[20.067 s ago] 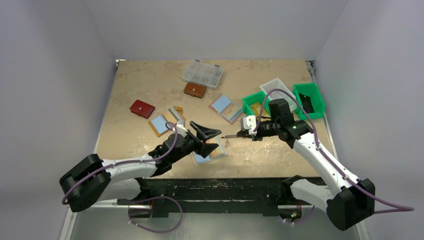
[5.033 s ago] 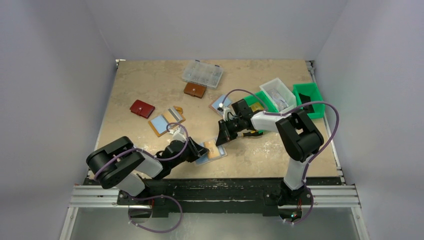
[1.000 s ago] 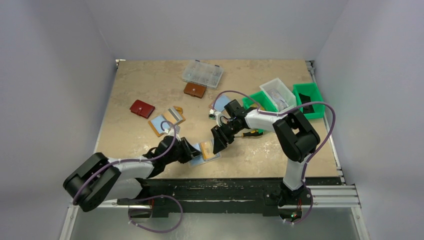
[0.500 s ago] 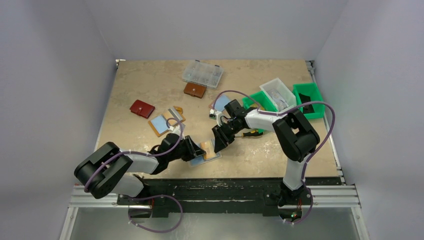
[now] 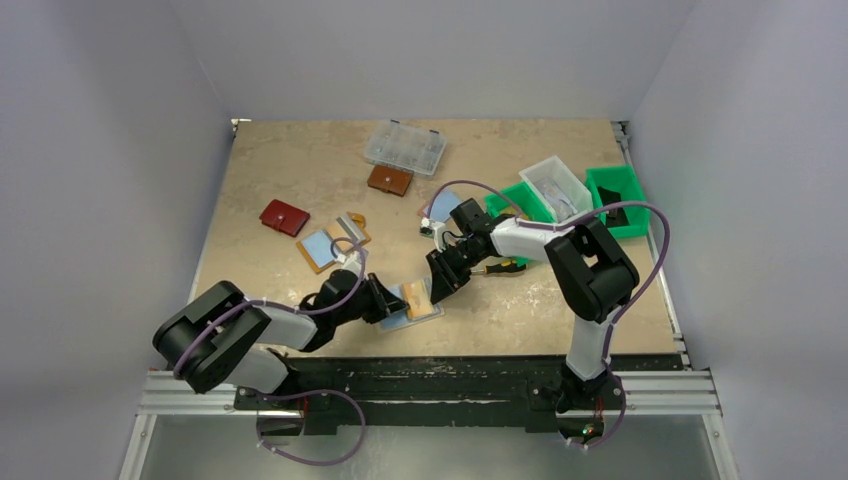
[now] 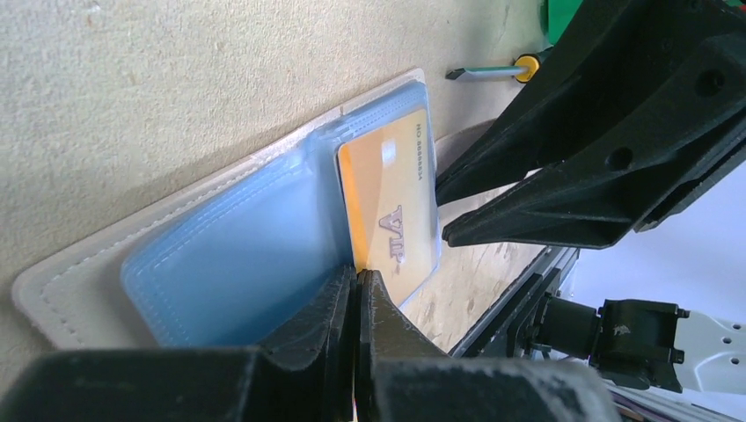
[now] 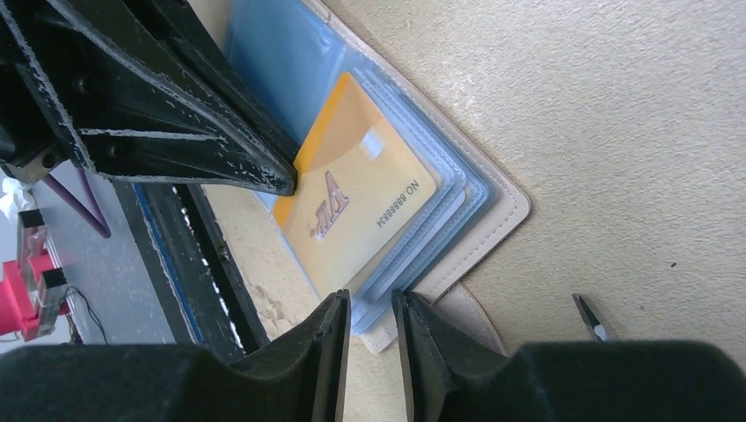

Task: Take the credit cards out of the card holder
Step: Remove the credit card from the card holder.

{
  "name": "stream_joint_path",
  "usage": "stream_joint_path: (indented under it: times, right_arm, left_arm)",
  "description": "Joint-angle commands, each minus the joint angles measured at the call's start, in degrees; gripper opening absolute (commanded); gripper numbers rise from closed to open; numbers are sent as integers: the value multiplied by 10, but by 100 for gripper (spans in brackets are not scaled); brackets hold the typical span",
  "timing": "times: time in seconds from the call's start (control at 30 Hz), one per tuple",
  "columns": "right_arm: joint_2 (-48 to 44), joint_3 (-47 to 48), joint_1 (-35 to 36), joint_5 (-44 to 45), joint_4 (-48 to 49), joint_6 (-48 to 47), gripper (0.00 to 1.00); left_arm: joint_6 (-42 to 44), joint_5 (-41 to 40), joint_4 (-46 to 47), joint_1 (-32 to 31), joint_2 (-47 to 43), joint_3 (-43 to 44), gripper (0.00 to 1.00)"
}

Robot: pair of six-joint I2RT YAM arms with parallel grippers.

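Top external view: near the front edge of the tan surface (image 5: 300, 170), the card holder (image 5: 414, 305) lies open between both tools, blue sleeves up. The left tool (image 6: 356, 274) is clenched, its tips pressing the sleeve at the near corner of the orange card (image 6: 391, 207). The right tool (image 7: 369, 301) faces the card's long free edge broadside, jaws part-way apart and gripping nothing visible. The card's long axis runs across its approach.
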Motion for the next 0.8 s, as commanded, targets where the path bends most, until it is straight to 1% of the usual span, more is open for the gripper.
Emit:
stream_joint_path:
  times: [0.0,0.2,0.3,0.53,0.67,0.77]
  right_arm:
    - [13,7,1,53,12,-4,35]
    - [14,8,1,55,12,-3,36]
    - [13,9,1,54,11,-3,36]
    - [10,13,1,46,5,-10,37]
    - [6,18,1,29,-4,-31,41]
    - [3,21,1,11,-9,-41,45]
  left_arm:
    - [18,-14,-26,5,-34,-20,0]
    - [30,-14,-110,9,-111,-21,0]
    - [34,-12,-141,13,-133,-21,0]
    - [44,-2,-163,20,-152,-38,0]
    - [61,-7,-206,21,-184,-36,0]
    - [82,-26,-266,22,-227,-25,0]
